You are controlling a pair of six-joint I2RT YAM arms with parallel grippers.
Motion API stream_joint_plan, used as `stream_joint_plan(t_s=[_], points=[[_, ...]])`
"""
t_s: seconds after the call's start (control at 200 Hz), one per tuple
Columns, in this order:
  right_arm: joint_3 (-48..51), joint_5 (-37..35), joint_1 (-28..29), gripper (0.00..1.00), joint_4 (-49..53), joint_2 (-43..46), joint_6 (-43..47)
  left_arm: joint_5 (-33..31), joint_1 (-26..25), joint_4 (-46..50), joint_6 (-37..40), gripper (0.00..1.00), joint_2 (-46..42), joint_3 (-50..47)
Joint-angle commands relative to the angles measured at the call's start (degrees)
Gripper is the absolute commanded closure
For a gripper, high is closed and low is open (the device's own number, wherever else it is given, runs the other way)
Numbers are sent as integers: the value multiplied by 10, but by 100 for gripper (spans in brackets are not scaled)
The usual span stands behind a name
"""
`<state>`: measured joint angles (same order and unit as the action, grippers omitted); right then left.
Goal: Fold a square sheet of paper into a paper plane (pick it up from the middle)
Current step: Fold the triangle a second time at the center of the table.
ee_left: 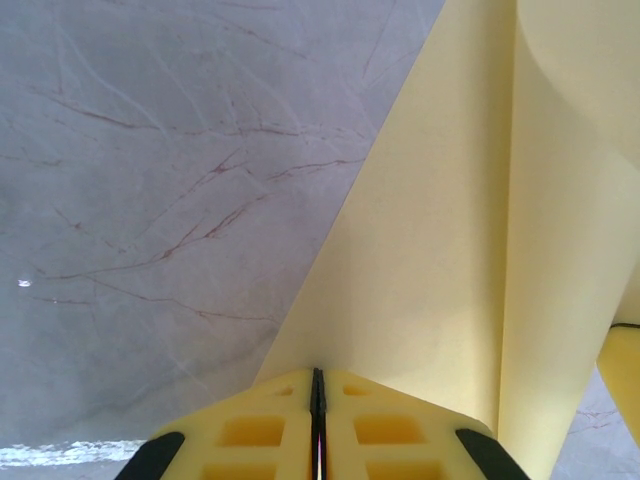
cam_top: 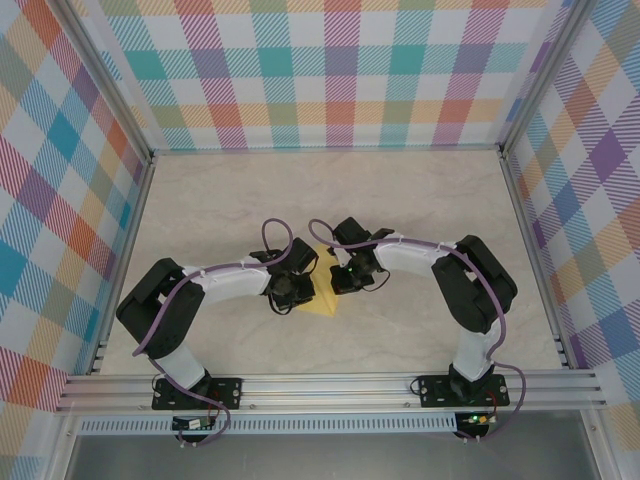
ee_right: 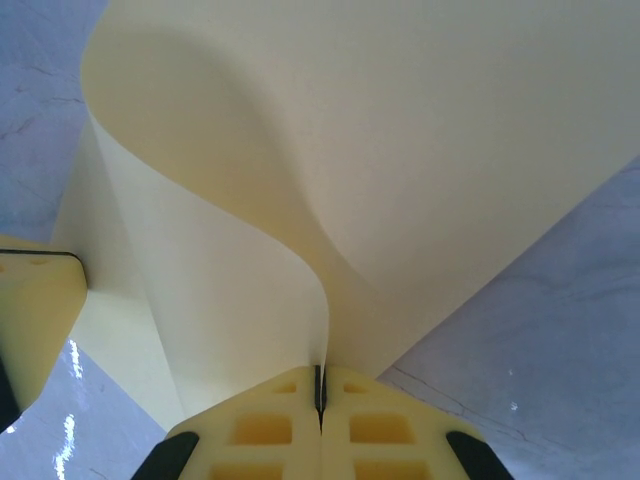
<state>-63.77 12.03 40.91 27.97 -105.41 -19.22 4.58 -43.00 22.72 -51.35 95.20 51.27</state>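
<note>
Yellow paper sits near the middle of the table, a little toward the near edge, between our two tools. From the top camera we see it as a small bright wedge showing between the left tool and the right tool, which face each other close together with both arms bent inward.

In the left wrist view the left tool is clenched, its yellow pads pressed together with only a thin dark seam between them. The yellow paper lies beneath the tips in a broad slanted panel, with a soft vertical fold or roll on its right side. Marbled grey table shows to the left of the sheet.

In the right wrist view the right tool is clenched as well, and a curled edge of the paper runs straight down into the seam between its pads. The sheet bows above the tool in a smooth S-shaped curve and is lifted off the table, which shows beneath it at the lower right.

We judge only the right tool to be grasping the paper.
</note>
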Motion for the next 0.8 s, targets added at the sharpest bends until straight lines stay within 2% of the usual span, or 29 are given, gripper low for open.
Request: stream_joint_plan(t_s=[0.0, 0.45, 0.795], points=[[-14, 0, -2, 99, 9, -9, -4, -14, -6, 34, 6, 90, 15, -4], [-14, -14, -2, 98, 14, -12, -6, -16, -7, 36, 6, 90, 13, -5], [-6, 10, -2, 98, 6, 16, -11, -12, -7, 32, 6, 90, 14, -5]])
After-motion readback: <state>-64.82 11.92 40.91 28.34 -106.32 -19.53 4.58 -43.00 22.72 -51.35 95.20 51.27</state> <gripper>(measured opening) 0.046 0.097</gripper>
